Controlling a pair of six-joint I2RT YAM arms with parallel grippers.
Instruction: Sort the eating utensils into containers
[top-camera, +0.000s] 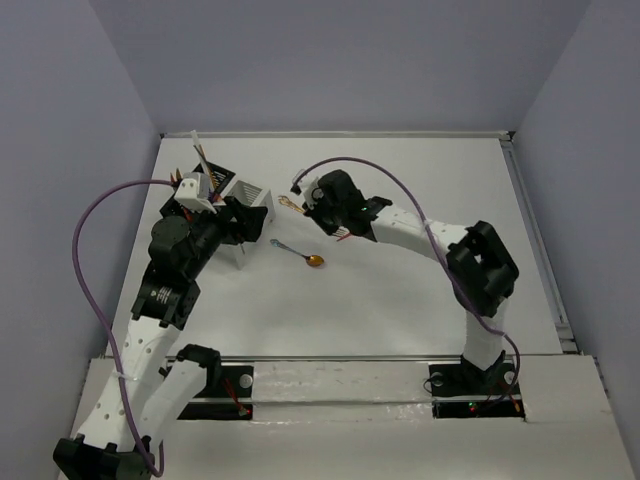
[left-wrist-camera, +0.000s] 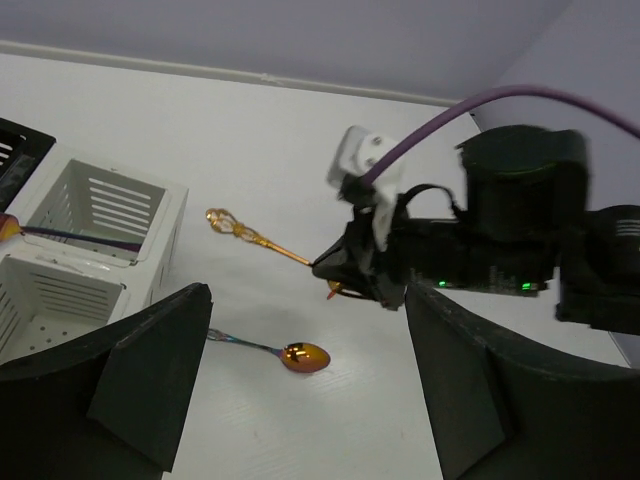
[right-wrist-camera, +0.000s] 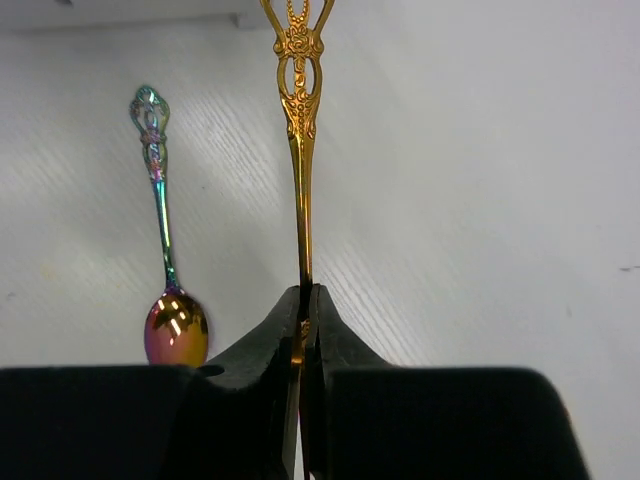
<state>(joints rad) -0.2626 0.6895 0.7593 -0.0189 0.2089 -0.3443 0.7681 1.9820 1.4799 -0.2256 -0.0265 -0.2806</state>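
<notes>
From above, the right end effector (top-camera: 308, 207) is clenched on a gold utensil (top-camera: 290, 204), whose ornate handle sticks out beyond its fingertips toward the white caddy (top-camera: 252, 192). A spoon (top-camera: 303, 257) lies on the bench (top-camera: 400, 300) just on the near side of this end effector, apart from it. The left end effector (top-camera: 242, 232) hangs beside the white caddy with its fingers spread and nothing between them. In the left wrist view, the left end effector (left-wrist-camera: 308, 300) is released. The spoon (left-wrist-camera: 290, 353) lies flat on the bench below the gap, and the white caddy (left-wrist-camera: 90, 230) is beyond its left finger (left-wrist-camera: 150, 380), with one dark utensil (left-wrist-camera: 70, 237) resting across a compartment. Farther ahead the gold utensil (left-wrist-camera: 255, 238) is lifted off the bench. In the right wrist view, the right end effector (right-wrist-camera: 305, 295) pinches the gold utensil (right-wrist-camera: 302, 150) by the thin shaft. The working end is hidden between the fingers. The spoon (right-wrist-camera: 165, 290) lies to the left of the fingers, with its bowl nearest to them.
</notes>
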